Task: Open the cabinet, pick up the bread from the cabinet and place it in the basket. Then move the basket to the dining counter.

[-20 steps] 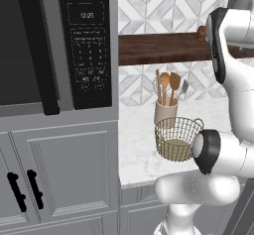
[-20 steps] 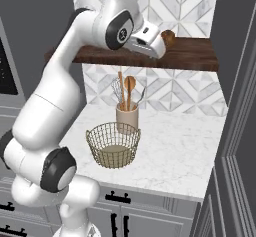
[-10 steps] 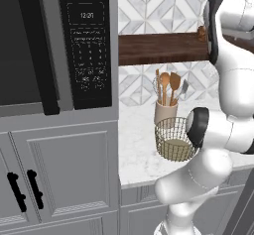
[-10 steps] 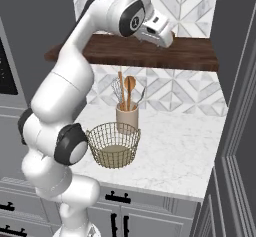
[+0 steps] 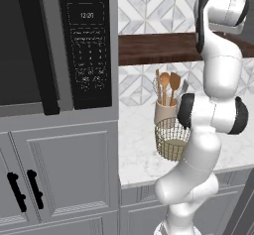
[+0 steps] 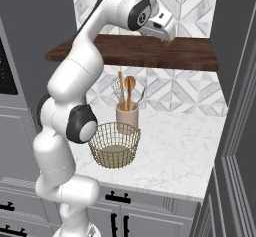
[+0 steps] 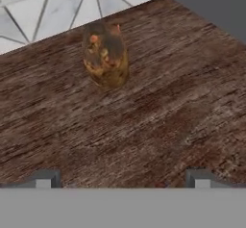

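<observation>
The bread (image 7: 105, 54), a small rounded brown roll, lies on the dark wooden shelf (image 7: 158, 107) close to the tiled wall. My gripper (image 7: 122, 179) is open just short of the roll, its fingertips (image 7: 45, 179) spread wide with nothing between them. In the right base view the gripper (image 6: 162, 31) hangs over the shelf (image 6: 195, 51), and a bit of the bread (image 6: 165, 43) peeks out beneath it. The golden wire basket (image 6: 115, 143) (image 5: 171, 140) stands on the marble worktop below. The dining counter is out of view.
A beige utensil pot (image 6: 126, 115) (image 5: 164, 111) with wooden spoons stands right behind the basket. A microwave (image 5: 49, 45) fills the left, with panelled grey doors (image 5: 64, 174) under it. A tall grey panel (image 6: 235, 106) closes the worktop (image 6: 185, 151) on the right.
The arm has risen and straightened, and the hand has moved to the right along the shelf until it stands just short of the bread. Basket and pot have not moved.
</observation>
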Controlling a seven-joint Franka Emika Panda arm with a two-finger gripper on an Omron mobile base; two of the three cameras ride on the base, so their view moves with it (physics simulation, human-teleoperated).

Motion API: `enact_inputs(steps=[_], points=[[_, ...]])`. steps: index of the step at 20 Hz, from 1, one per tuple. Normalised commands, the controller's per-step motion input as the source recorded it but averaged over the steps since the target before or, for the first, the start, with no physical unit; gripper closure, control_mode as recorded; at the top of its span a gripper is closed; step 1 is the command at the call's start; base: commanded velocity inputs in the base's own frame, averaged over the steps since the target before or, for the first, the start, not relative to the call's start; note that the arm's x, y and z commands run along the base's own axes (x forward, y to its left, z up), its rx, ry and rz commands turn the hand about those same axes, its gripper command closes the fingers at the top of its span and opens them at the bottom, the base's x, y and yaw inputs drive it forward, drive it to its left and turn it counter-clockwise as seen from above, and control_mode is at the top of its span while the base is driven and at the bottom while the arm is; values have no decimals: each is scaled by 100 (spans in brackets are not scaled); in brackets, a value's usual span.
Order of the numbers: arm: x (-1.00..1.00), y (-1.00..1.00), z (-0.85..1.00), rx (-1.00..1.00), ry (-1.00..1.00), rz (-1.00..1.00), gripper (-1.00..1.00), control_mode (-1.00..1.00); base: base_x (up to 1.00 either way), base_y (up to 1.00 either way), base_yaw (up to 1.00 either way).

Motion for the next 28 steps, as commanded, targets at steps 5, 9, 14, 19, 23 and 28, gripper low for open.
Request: enact_inputs(steps=[5, 9, 14, 19, 23, 28], points=[[46, -33, 1, 0, 0, 8, -100, -100, 0, 0, 0], [63, -25, 0, 0, 0, 12, -100, -100, 0, 0, 0], [48, -11, 0, -1, -7, 11, -100, -100, 0, 0, 0], [15, -4, 0, -15, -12, 2, -100, -100, 0, 0, 0], [12, 0, 0, -26, -10, 0, -100, -100, 0, 0, 0], [21, 5, -3, -6, 0, 0, -100, -100, 0, 0, 0]])
